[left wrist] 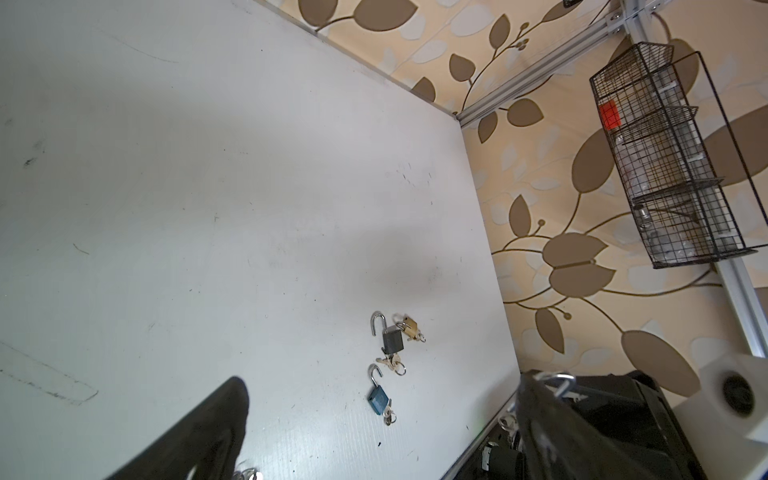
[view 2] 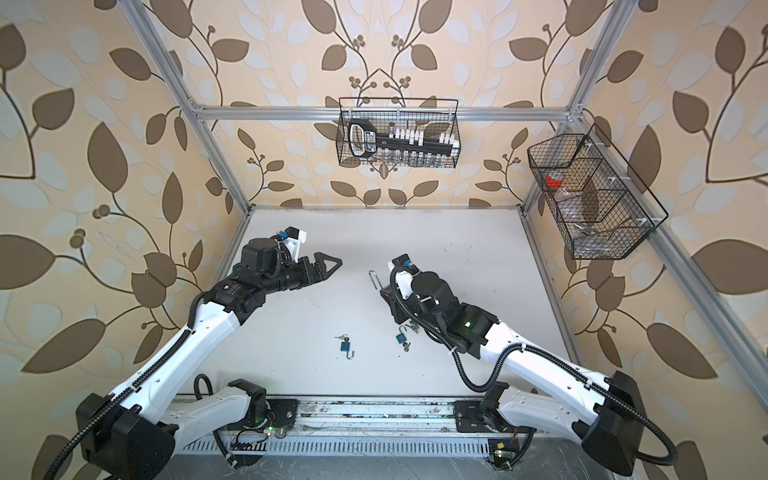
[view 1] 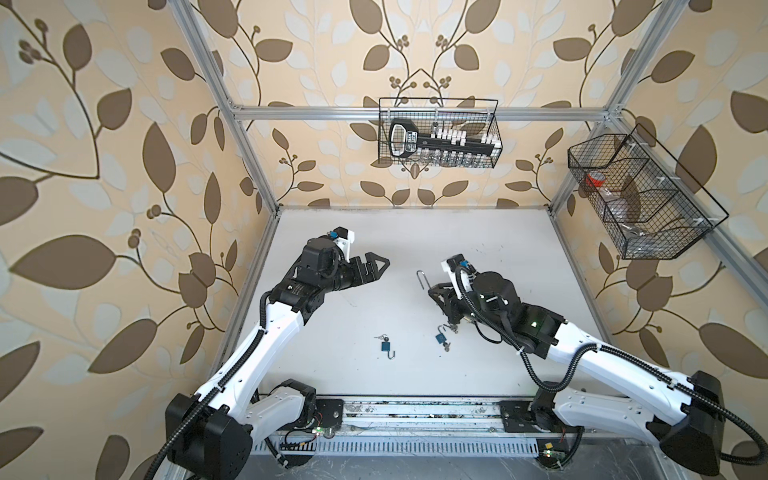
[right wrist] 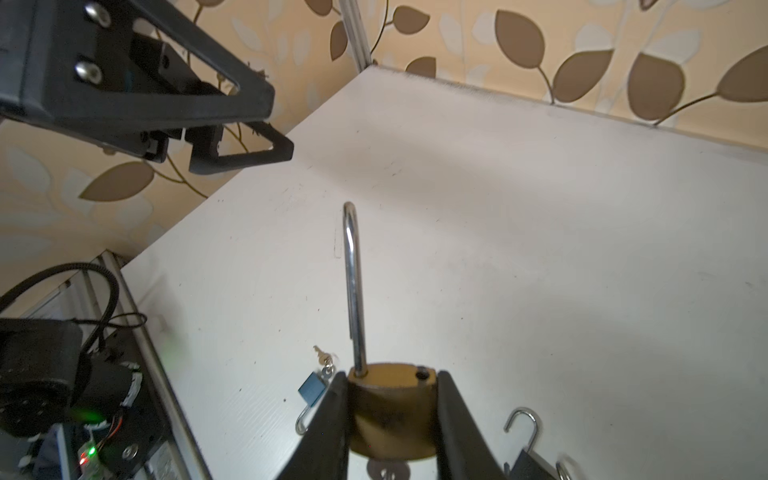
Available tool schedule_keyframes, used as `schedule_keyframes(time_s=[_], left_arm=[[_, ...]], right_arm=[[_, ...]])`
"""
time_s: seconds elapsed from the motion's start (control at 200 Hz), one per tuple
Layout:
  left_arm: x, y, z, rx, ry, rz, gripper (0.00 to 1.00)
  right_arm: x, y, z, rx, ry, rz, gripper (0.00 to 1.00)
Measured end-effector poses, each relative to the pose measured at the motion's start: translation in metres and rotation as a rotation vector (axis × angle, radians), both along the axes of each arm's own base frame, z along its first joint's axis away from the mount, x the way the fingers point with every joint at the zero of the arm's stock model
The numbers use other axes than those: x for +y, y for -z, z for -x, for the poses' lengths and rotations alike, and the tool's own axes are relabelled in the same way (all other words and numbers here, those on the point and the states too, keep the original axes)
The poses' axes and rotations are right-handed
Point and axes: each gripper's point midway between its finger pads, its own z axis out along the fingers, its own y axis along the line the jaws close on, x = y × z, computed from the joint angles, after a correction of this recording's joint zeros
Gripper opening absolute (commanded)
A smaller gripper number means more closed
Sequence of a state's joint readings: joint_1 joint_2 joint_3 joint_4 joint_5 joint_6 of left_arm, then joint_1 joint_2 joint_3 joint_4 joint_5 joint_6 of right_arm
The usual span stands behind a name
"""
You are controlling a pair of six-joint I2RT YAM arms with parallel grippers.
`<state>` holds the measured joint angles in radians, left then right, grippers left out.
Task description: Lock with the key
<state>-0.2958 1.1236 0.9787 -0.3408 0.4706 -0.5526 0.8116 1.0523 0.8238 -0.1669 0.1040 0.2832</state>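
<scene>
Right gripper [right wrist: 390, 376]: I see it clamped on the brass padlock [right wrist: 392, 415] — body pinched on both sides, above the table [view 1: 374, 232].
Shackle [right wrist: 353, 282]: swung open, pointing away from the gripper.
Left gripper [view 1: 375, 266]: spread wide, empty, hovering well apart.

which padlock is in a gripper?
The large brass padlock with the long shackle, clamped in the right gripper. The blue pair, grey one and small brass one lie on the table.

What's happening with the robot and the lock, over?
Left gripper open, empty. Right gripper shut on brass padlock, shackle open. Other padlocks lie on table, apart.
</scene>
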Motion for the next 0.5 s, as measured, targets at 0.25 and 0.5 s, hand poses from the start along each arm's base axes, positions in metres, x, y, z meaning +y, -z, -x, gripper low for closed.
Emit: schedule_keyframes(time_s=[0.25,0.5], left_arm=[[-0.012,-0.004,-0.004,-0.001,0.085,-0.007,0.99],[-0.029,-0.030,0.006,-0.129,0.227,0.040,0.97]], right_arm=[[-0.035,0.006,-0.033,0.072,0.025,-0.063,0.00],[-0.014,0.007,-0.021,0.152,-0.227,-0.158,0.00]])
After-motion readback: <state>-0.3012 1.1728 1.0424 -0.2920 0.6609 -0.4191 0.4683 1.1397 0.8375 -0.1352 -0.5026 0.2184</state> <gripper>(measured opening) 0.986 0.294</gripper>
